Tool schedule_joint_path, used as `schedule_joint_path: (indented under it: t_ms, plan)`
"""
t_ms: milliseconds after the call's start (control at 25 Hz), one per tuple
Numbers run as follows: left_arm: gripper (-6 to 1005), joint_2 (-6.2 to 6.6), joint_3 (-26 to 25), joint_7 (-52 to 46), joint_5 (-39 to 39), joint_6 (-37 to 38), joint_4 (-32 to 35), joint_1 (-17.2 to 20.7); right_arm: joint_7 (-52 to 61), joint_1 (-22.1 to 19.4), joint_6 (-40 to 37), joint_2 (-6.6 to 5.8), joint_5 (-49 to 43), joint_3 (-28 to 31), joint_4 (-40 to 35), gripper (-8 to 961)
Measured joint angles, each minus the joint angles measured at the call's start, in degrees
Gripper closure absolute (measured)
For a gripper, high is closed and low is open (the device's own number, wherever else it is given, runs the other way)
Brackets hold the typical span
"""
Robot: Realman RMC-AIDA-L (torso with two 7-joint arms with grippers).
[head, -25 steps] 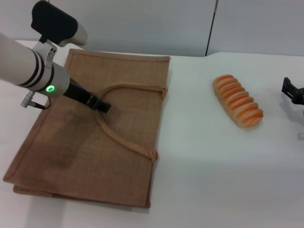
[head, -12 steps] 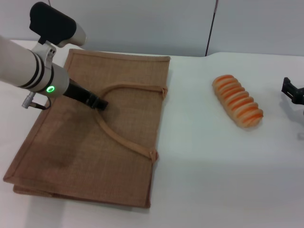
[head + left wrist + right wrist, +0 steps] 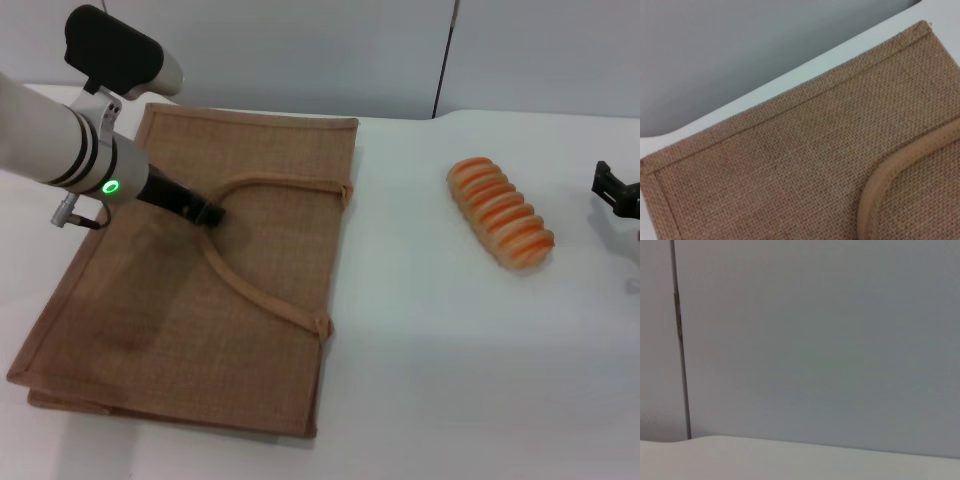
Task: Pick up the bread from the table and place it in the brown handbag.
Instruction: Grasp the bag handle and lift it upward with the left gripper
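Note:
The brown handbag [image 3: 200,270] lies flat on the left of the white table [image 3: 430,330], with its looped handle [image 3: 255,290] on top. The left wrist view shows its woven cloth [image 3: 790,165] and a bend of the handle [image 3: 880,185] from close up. My left gripper [image 3: 206,213] is low over the bag, its dark tip at the far bend of the handle. The bread [image 3: 499,212], a tan loaf with orange stripes, lies on the table to the right of the bag. My right gripper [image 3: 616,190] is at the right edge of the table, to the right of the bread and apart from it.
A grey wall [image 3: 330,50] with a dark vertical seam [image 3: 445,55] stands behind the table. The right wrist view shows only this wall [image 3: 815,340] and a strip of table edge [image 3: 790,460]. Bare tabletop lies between the bag and the bread.
My left gripper has drawn back a little to the left along the bag, towards the handle's bend. The bread, the bag and the right arm have not moved.

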Motion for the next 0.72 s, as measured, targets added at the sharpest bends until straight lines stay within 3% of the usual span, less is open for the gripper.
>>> schedule_joint_path:
  t_ms: [360, 600, 720]
  plan:
    - [619, -0.08, 0.16, -0.01, -1.11, 2.36, -0.98, -0.94, 0.0, 0.13, 0.02, 0.0, 0.1, 0.0, 0.0, 124]
    - [788, -0.03, 0.22, -0.1, -0.61, 4.3, -5.78, -3.54, 0.0, 0.21, 0.1, 0.0, 0.11, 0.0, 0.0, 125]
    - [784, -0.02, 0.25, -0.12, -0.56, 4.6, -6.53, -3.96, 0.0, 0.23, 0.11, 0.0, 0.13, 0.0, 0.0, 125]
